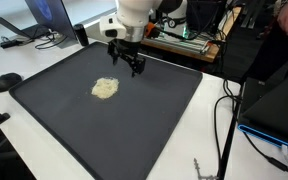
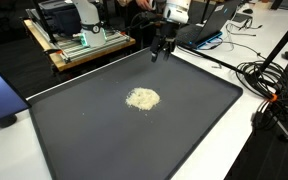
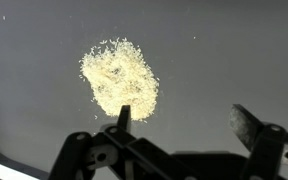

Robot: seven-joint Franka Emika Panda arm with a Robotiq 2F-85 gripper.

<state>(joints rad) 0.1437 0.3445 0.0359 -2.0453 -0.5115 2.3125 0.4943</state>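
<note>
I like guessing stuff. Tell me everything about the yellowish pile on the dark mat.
The pile is a small, flat heap of pale yellow crumbs or grains, with loose bits around its edge. It lies on the dark mat, near its middle. Only the mat touches it; the open gripper hangs apart.

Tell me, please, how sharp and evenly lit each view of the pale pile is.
Wrist view: pale pile crisp and bright, the open jaws dark and silhouetted at the bottom edge. Both exterior views: soft even light, no glare on the dark mat.
</note>
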